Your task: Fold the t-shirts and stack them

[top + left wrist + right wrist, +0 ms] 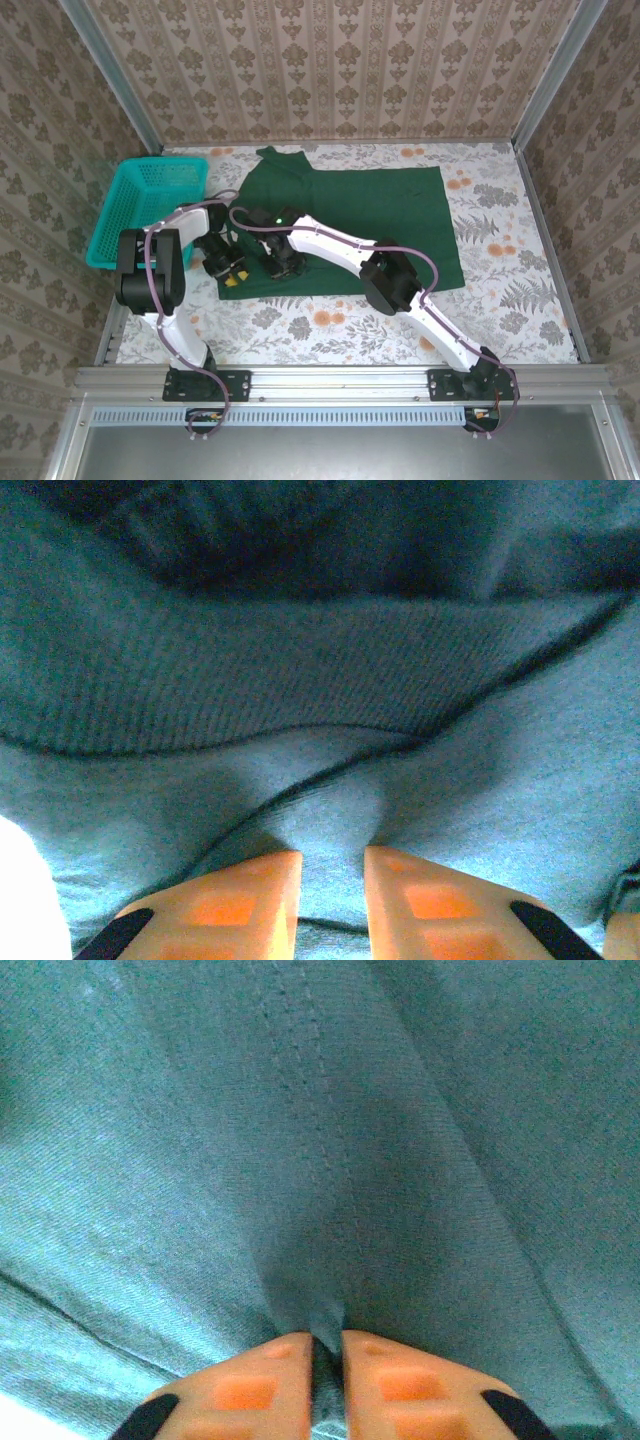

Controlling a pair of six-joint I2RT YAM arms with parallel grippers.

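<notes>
Item: t-shirt [390, 210], green, spread on bench [520, 290]. Left end effector [332, 868] is part open over its cloth, right end effector [327, 1345] pinches it. Best lifted evenly.

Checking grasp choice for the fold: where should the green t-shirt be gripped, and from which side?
Pinch the dark green t-shirt along its left, neck end, from above: it lies flat, so only a raised pleat gives purchase. The left gripper is part open over cloth near the ribbed collar, the right gripper pinches a pleat beside a stitched seam.

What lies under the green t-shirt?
The flowered table shows around the t-shirt; the part beneath it is covered, so anything lying there cannot be seen.
</notes>
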